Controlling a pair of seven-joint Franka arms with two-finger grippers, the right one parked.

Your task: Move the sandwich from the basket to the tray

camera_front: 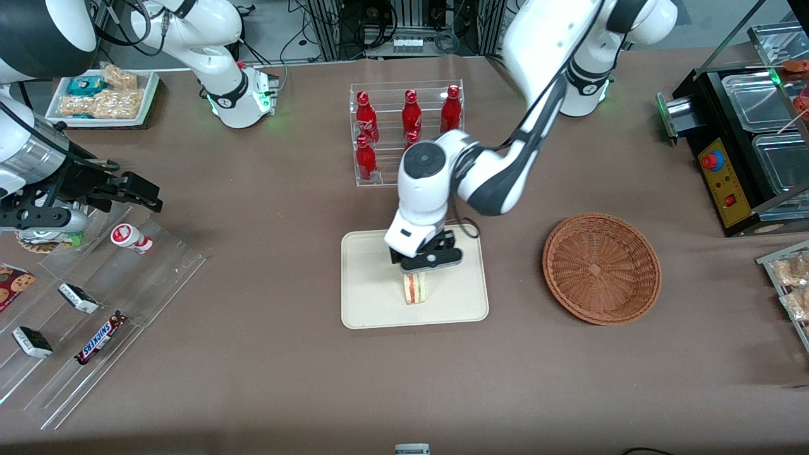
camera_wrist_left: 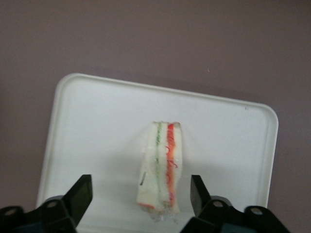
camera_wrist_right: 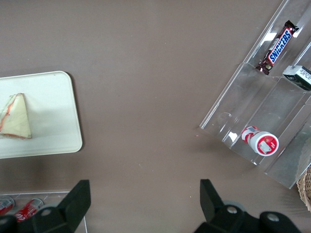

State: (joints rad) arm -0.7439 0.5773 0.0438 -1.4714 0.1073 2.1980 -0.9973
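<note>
The sandwich stands on its edge on the cream tray, its red-orange and green filling stripes facing up. Directly above it hangs my left gripper, open. One black finger is on each side of the wedge, with a gap between each and the bread. The woven basket lies beside the tray toward the working arm's end of the table, with nothing in it.
A clear rack of red bottles stands farther from the front camera than the tray. Stepped acrylic racks with snack bars lie toward the parked arm's end. A black machine and a snack tray sit at the working arm's end.
</note>
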